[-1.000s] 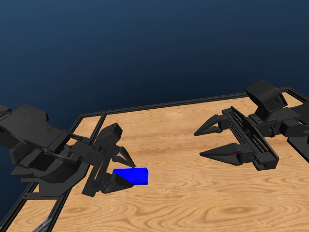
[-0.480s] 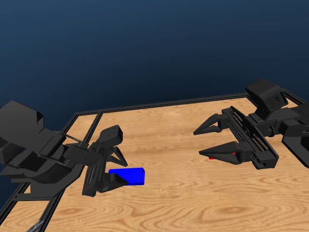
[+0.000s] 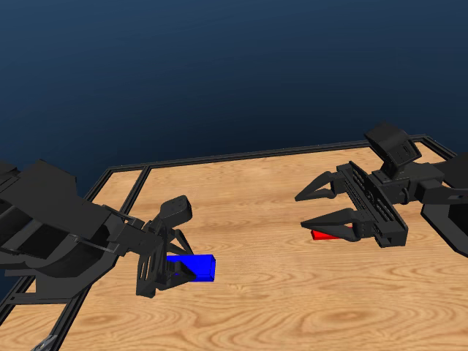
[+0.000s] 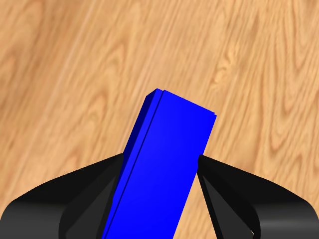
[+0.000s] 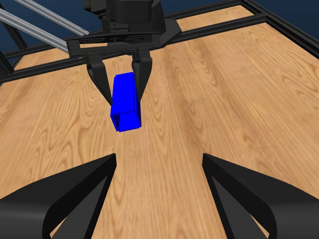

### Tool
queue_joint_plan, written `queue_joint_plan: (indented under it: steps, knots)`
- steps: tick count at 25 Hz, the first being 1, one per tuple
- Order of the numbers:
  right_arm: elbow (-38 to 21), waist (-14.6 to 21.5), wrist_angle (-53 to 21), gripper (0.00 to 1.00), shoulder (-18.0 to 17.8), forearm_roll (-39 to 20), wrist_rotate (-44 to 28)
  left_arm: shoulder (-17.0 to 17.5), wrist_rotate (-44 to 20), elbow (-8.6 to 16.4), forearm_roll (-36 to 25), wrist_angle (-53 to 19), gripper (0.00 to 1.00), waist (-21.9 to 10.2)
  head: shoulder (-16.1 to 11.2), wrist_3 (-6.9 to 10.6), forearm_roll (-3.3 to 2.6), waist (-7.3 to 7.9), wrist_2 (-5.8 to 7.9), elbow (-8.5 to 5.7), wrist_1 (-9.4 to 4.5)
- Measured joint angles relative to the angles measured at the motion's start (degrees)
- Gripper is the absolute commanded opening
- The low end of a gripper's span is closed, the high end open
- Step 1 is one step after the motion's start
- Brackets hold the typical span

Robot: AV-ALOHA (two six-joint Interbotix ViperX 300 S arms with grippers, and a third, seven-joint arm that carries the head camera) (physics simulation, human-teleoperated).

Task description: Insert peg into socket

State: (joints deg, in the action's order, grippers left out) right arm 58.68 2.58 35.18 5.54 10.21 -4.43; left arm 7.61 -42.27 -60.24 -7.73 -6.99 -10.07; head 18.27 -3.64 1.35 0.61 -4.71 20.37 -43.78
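Socket (image 3: 196,266) sits clamped in my left gripper (image 3: 175,272) at the table's (image 3: 263,307) left; my right gripper (image 3: 316,206) hangs spread wide over the peg (image 3: 322,235), far right.

One blue socket (image 3: 197,266) and one red peg (image 3: 322,235) are showing. Two black tools are showing, left (image 3: 179,265) and right (image 3: 303,210). One wooden bench (image 3: 256,292) is carrying them.
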Motion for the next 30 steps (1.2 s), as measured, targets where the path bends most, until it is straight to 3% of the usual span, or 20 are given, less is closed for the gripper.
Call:
queue_joint_plan:
  steps: [8,16,22,23,24,30]
  knots:
    - [4.9,-1.1,-7.0,1.0,0.0,0.9,-1.3,-0.4,4.7,-0.4,3.7,3.7,0.0,0.1,0.0,2.56,-0.85,-0.86,1.91,-0.09,0.43]
    - [8.9,-2.4,-14.9,1.0,-0.4,0.9,-1.0,-0.8,10.7,1.3,6.4,7.4,0.0,0.1,0.0,7.13,-2.54,-3.54,5.49,-0.28,1.91]
    - [9.8,-3.3,-17.1,1.0,-3.1,1.0,-0.9,-1.0,13.5,1.7,8.4,9.0,0.0,0.2,-0.1,8.84,-3.17,-5.03,7.04,-0.61,2.85]
    - [9.8,-3.1,-17.1,0.59,-3.6,1.1,-0.9,-1.0,13.9,1.6,8.8,9.4,0.0,0.2,-0.1,8.92,-3.21,-5.14,7.19,-0.64,2.92]
    - [9.8,-2.9,-17.0,0.0,-4.0,1.3,-0.8,-0.9,14.2,1.5,9.2,9.7,0.0,0.3,-0.1,8.97,-3.24,-5.21,7.32,-0.66,2.97]
    - [10.0,-1.6,-15.0,0.0,-4.5,5.0,3.1,1.2,16.0,-0.6,11.1,11.4,0.0,1.4,-0.1,8.82,-3.23,-5.15,7.67,-0.67,2.92]
